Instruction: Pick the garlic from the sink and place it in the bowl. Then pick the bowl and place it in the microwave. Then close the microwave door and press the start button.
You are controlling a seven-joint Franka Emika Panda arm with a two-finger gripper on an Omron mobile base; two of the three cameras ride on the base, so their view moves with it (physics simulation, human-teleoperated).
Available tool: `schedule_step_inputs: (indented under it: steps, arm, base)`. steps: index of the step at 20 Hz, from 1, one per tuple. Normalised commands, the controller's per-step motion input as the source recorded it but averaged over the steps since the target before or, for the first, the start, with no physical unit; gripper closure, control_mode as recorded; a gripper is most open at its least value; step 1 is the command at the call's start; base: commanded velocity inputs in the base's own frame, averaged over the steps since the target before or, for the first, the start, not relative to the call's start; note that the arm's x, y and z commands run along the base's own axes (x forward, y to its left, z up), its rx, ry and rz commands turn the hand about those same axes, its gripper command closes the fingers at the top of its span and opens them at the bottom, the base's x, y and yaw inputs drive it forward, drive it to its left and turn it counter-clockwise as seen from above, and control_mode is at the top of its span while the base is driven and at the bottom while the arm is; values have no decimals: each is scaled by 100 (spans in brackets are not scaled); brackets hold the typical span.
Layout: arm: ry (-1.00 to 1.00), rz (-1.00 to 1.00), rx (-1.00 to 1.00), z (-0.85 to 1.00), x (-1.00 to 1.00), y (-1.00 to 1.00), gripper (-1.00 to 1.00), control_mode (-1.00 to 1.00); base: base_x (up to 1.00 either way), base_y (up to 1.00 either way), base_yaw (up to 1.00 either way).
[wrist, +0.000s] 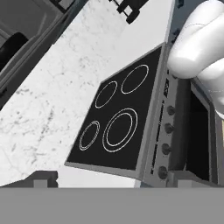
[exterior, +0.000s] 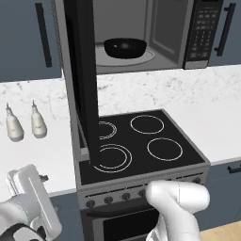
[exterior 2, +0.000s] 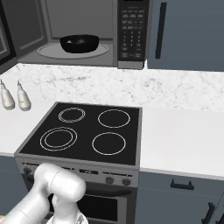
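The bowl (exterior: 125, 47) is already inside the microwave (exterior 2: 87, 30), sitting on the pale round plate in the middle. In the right base view there is a small pale speck inside the bowl, and I think that is the garlic (exterior 2: 79, 41) — it is too small to be sure. So the first two jobs look done: garlic in the bowl, bowl in the microwave.

Two jobs are left. The door (exterior: 84, 80) is wide open and sticks out over the stove (exterior: 141, 141), so it has to be swung shut. Then the start button on the keypad (exterior 2: 132, 28) has to be pushed — I cannot tell which button that is from here.

The end effector (wrist: 109, 179) is low down at the left of the stove, and its two dark tips peek up at the bottom of the hand view. Nothing sits between the tips, so it carries nothing, but I cannot tell how wide apart they are.

On the white table (exterior 2: 183, 135) left of the stove stand two small pale bottles (exterior: 26, 123)
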Motion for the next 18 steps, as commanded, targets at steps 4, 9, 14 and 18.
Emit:
schedule_step_inputs:
  steps: [4,9,14,18]
  arm:
    - [-5,-35,-2,20,99,72,-100,-100]
    - [-10,-25,0,31,62,22,-100,-100]
    - [-19,-1,0,44,13,-25,-100,-100]
    - [-24,0,0,49,0,-90,-100,-100]
  base:
    - [0,0,0]
    - [0,0,0]
    - [0,0,0]
    - [0,0,0]
